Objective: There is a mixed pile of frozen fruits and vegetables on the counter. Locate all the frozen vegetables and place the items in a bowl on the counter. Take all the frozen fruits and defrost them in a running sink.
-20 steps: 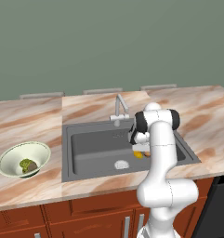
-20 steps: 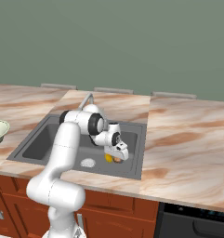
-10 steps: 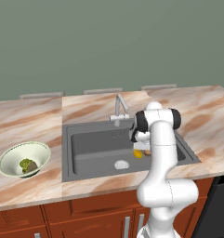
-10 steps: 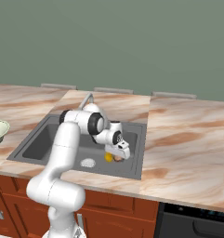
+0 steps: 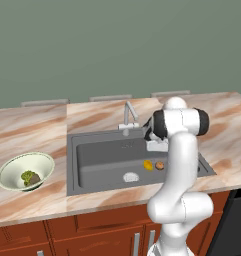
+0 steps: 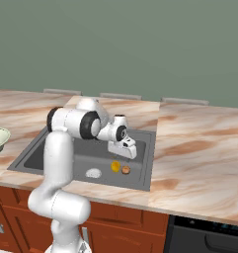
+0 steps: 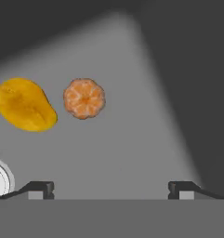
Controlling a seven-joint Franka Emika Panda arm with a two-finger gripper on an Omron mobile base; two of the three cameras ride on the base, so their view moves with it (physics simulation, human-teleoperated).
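Gripper [image 7: 111, 188] poised above the sink [image 5: 99, 165] floor, jaws spread wide and holding nothing; just beyond the tips, offset toward one finger in the hand view, the round orange-brown fruit [image 7: 84, 98]; beside it, apart, the yellow-orange oval fruit [image 7: 25, 104], long axis slanted; silver drain [image 5: 131, 176] near; faucet [image 5: 128, 116] behind; bowl [image 5: 12, 170] on the counter [image 5: 37, 125] well to the left, holding green floret [image 5: 26, 176] and dark lump [image 5: 35, 178]; judged next, the tap.
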